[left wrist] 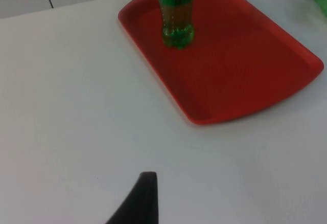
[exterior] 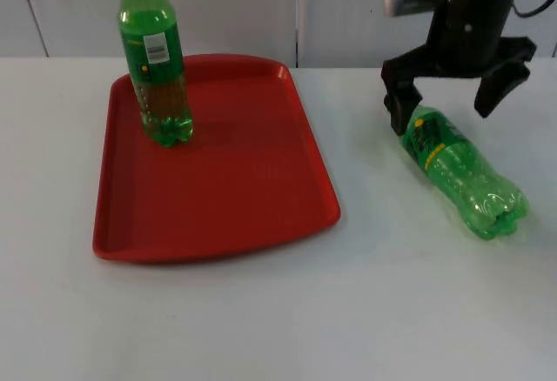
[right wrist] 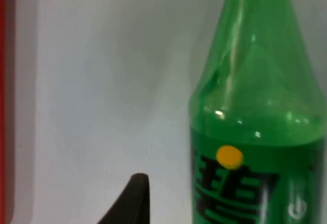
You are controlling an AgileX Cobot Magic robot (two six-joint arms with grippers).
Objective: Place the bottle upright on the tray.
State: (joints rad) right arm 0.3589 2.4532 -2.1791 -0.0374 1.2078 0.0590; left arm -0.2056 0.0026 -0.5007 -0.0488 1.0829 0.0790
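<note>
The red tray [exterior: 218, 181] lies nearest me, one bottle [exterior: 157, 68] upright on it. Right of it, the empty green bottle [exterior: 461, 168] lies on the desk: light, slippery, crushable. My right pincer [exterior: 454, 90] straddles its neck, wide open, holding nothing; I'd grip the shoulder.

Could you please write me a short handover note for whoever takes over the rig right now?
Right end effector: open, poised over the neck end of the lying bottle, one finger on each side, nothing gripped yet.
Left end effector: waiting above the bare table, off the tray's side.
Tray: red, on the table, with one upright bottle already standing in its far corner.
Lying bottle: on its side on the table beside the tray, not on it.
Done: one bottle placed upright.
Left: close on the lying bottle, lift it, carry it to the tray and stand it up.
</note>
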